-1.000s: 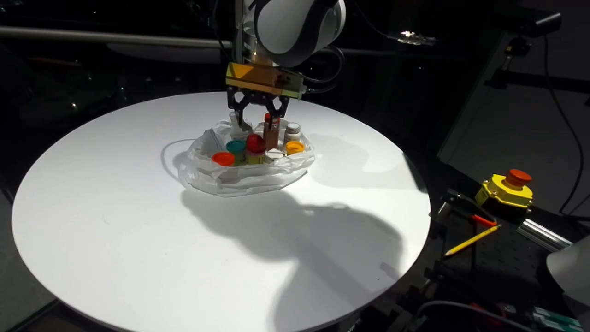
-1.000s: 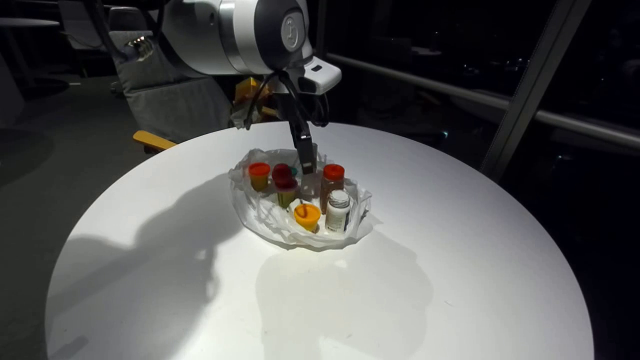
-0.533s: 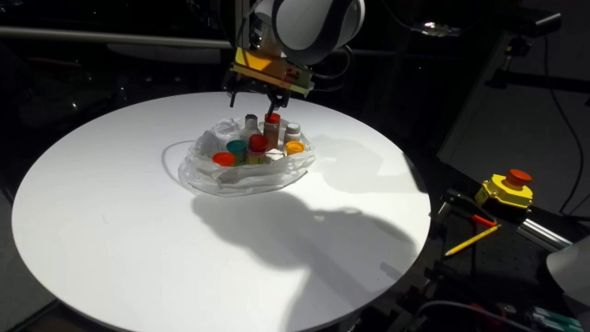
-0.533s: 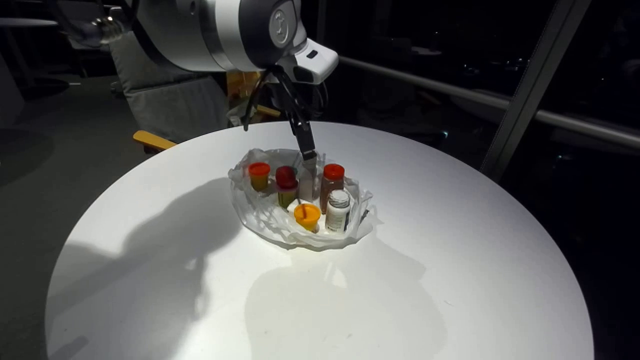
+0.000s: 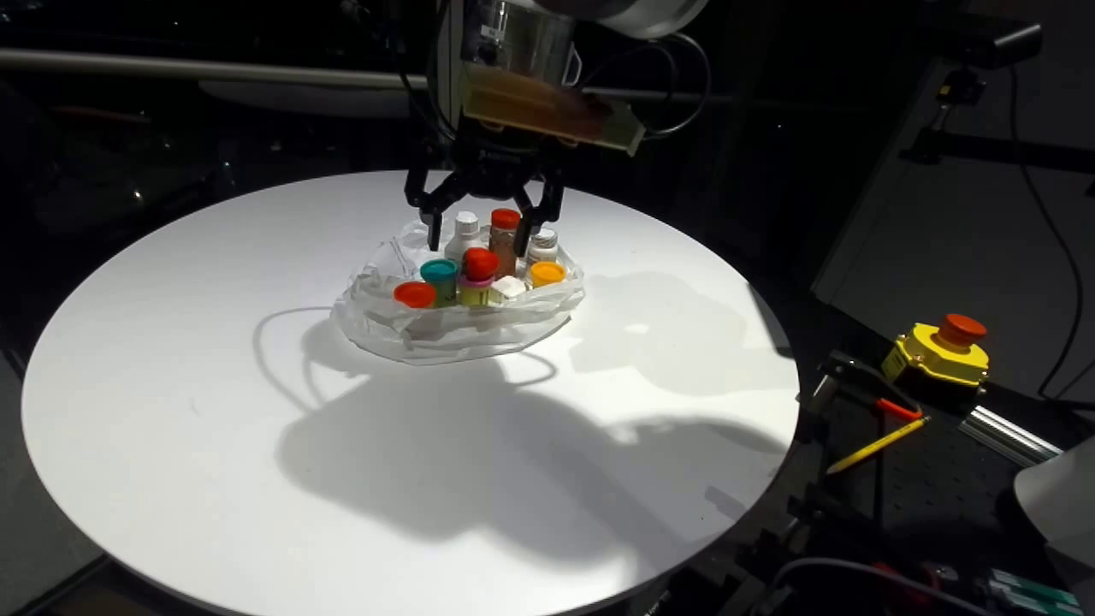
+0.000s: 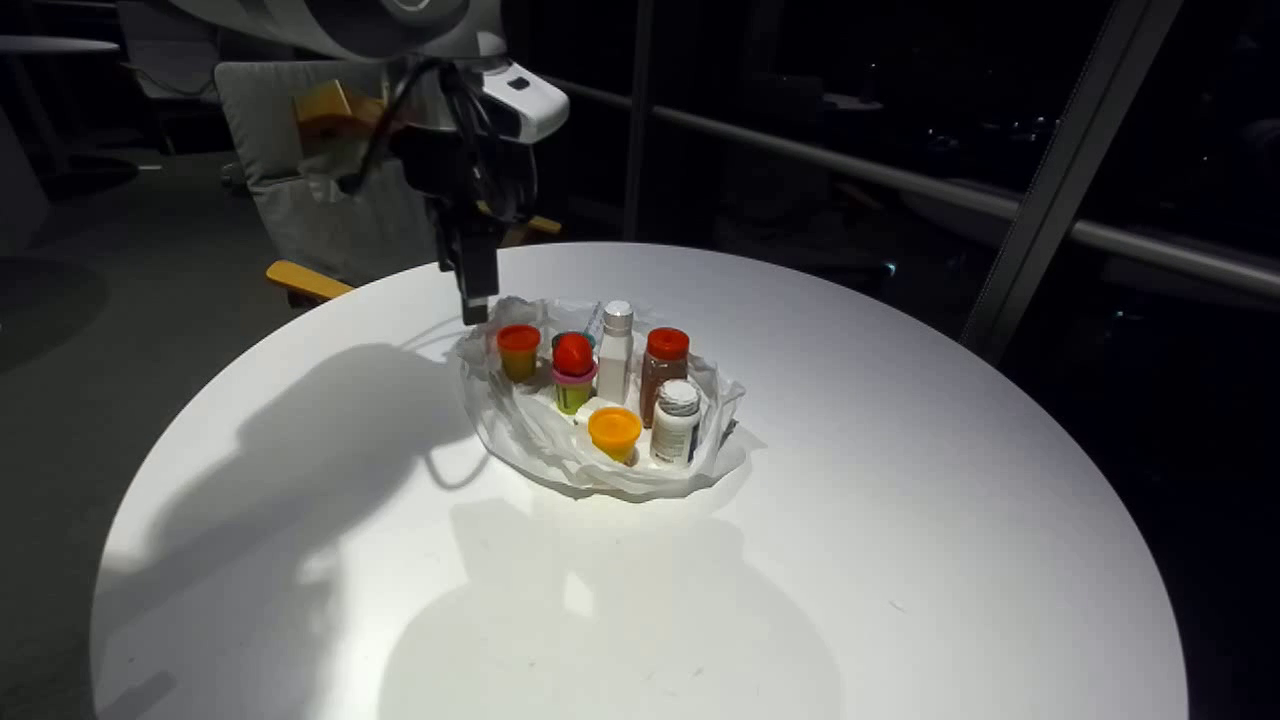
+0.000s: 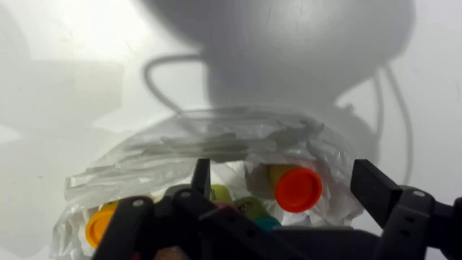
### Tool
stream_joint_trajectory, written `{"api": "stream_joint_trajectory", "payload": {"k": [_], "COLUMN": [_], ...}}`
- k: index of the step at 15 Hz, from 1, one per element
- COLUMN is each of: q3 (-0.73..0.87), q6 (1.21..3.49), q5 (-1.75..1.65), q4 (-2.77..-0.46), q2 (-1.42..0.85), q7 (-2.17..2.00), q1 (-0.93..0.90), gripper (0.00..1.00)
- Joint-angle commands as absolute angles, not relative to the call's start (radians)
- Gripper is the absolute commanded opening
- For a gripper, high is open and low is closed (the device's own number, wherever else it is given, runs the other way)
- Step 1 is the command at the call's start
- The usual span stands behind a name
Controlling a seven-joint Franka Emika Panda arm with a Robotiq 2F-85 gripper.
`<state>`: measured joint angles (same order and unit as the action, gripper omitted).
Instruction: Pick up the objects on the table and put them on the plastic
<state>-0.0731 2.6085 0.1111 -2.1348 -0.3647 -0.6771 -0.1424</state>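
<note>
My gripper (image 5: 477,245) stands open above the plastic (image 5: 453,338), with nothing between its fingers. In the wrist view, the lid of an orange-red-topped cup (image 7: 298,189) shows below the gap. On the wrinkled sheet stand a teal-lidded cup (image 5: 439,271), a yellow-lidded cup (image 6: 614,430) and a purple-rimmed cup (image 6: 573,388) with a round red piece (image 6: 573,353) on top. Beside them are a white bottle (image 6: 615,360), a brown bottle with a red cap (image 6: 665,365) and a white jar (image 6: 677,430), all upright.
The round white tabletop (image 5: 214,445) extends around the sheet. Off its edge, in an exterior view, lie a yellow emergency-stop box (image 5: 937,355) and a pencil (image 5: 877,445). A grey chair (image 6: 350,200) stands behind the table.
The fingers have come up off the white bottle, which now stands free, and spread wider. My gripper has shifted away from the bottles, toward the orange-red-topped cup's side.
</note>
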Motion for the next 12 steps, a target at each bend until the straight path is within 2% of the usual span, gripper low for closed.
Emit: {"api": "stream_joint_trajectory", "payload": {"k": [1, 4, 6, 12], "q3": [-0.069, -0.074, -0.1, -0.125], "q6": [2.321, 2.067, 1.983, 2.004], "q5": [0.102, 0.038, 0.026, 0.047], "q4": [-2.173, -2.136, -2.136, -2.139], "q2": [-0.233, -0.138, -0.084, -0.071], "q7": [-0.7, -0.804, -0.814, -0.783], "q1": [-0.182, -0.21, -0.214, -0.2], "gripper": [1.0, 1.0, 1.0, 1.0]}}
